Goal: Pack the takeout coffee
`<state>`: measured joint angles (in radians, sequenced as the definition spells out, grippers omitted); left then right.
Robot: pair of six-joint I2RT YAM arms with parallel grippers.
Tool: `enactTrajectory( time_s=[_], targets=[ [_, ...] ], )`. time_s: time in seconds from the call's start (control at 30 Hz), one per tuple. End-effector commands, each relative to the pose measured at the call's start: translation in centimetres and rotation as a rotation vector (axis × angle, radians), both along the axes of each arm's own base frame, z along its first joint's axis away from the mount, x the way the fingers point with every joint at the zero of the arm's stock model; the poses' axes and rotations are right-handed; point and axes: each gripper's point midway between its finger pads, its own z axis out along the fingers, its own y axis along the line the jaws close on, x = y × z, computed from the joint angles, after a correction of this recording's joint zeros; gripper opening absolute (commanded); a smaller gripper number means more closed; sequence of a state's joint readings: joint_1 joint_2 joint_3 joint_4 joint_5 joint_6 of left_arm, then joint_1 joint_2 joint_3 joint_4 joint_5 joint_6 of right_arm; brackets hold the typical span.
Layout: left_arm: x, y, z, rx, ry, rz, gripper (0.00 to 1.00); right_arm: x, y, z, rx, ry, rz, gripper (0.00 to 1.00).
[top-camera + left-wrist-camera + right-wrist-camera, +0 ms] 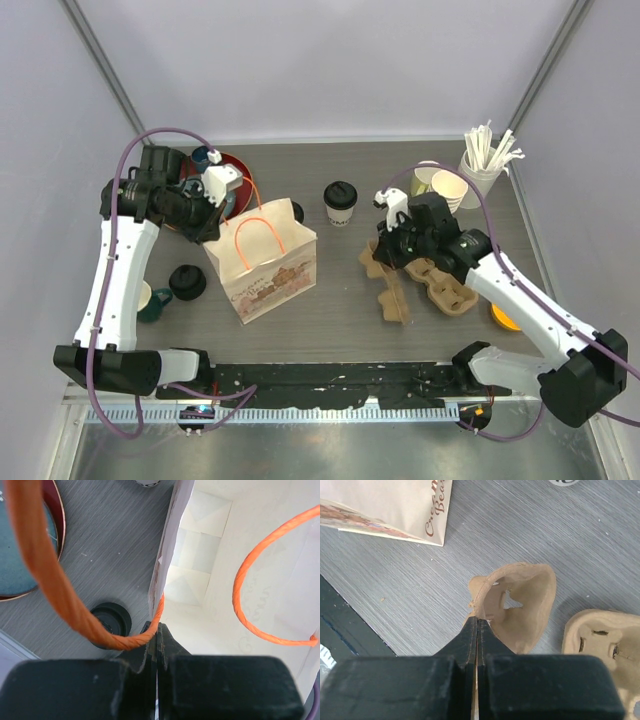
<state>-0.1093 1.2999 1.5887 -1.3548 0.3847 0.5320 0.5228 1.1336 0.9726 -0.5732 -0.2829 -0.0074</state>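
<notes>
Pinching bag [200, 555] rim with my left gripper [156, 627], fully closed | right gripper [477, 622] clamped tight on carrier [536, 594] edge

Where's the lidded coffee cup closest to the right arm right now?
In the top view, the lidded cup stands upright mid-table, just right of the paper bag and behind the left cardboard cup tray; nothing touches it.
</notes>
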Motion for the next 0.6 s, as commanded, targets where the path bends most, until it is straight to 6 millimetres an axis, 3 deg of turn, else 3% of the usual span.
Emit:
enactTrajectory(
  time_s=[0.0,0.03,0.07,0.2,0.37,0.53,0.57],
  targets=[
    [-1.4,0.1,1.4,0.0,-0.004,-0.009,0.01,-0.1,1.8,1.3,-0.024,-0.132,0.105,0.01],
    [-1.4,0.1,1.4,0.001,-0.004,-0.007,0.01,-1.0,3.3,0.7,-0.058,-0.144,0.163,0.01],
    [-1.4,0.1,1.4,-0.001,-0.006,-0.007,0.01,-0.7,3.2,0.2,-0.121,-0.175,0.149,0.01],
    [-1.4,0.2,1.4,0.001,-0.004,-0.002,0.01,-2.5,5.1,-2.3,-0.258,-0.2,0.299,0.01],
    [-1.4,0.3,1.3,0.01,-0.005,0.001,0.01,-6.6,7.1,-4.5,-0.296,-0.254,0.498,0.02],
    [-1.3,0.3,1.3,0.008,-0.004,0.003,0.02,-9.6,8.2,-6.7,-0.341,-0.225,0.59,0.13],
    [-1.4,0.2,1.3,0.004,-0.002,0.003,0.02,-9.7,8.2,-7.0,-0.369,-0.233,0.583,0.23]
  ],
)
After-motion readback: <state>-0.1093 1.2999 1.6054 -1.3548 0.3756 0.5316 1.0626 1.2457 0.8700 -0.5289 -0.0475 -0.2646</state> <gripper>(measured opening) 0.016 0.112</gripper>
